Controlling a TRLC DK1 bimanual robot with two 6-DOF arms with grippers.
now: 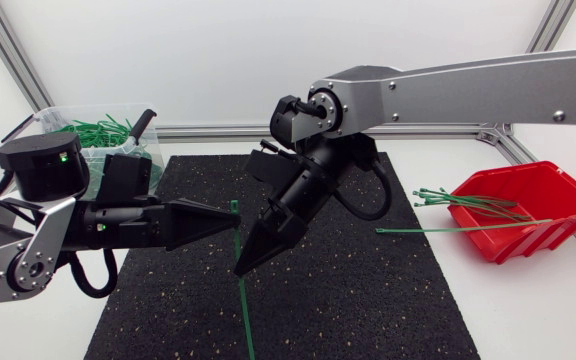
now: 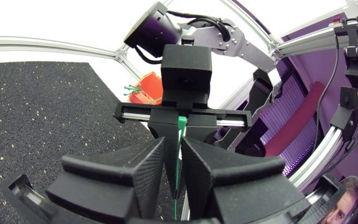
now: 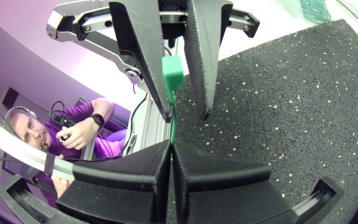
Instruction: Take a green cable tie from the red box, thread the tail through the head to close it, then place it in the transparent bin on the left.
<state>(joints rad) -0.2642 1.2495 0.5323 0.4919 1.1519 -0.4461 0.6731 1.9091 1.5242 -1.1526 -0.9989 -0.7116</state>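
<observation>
Clamping the cable tie (image 3: 171, 72), right pincer (image 3: 170, 148) points its head into parted left pincer (image 2: 174, 144).

Bright, even light fills the cell from above and behind, and the white worktop (image 1: 538, 310) is close to blown out. The black mat (image 1: 368, 300) soaks the light up, so shadows under the arms barely show on it. A soft sheen lies along the silver link of the right arm (image 1: 468, 90). The green tie (image 1: 244, 310) and red box (image 1: 533, 215) stand out vividly. From the wrists, the fisheye bends the frame rails (image 2: 42, 43) into arcs. The jaws nearest each lens loom large and slightly soft, with white glare behind them.
</observation>
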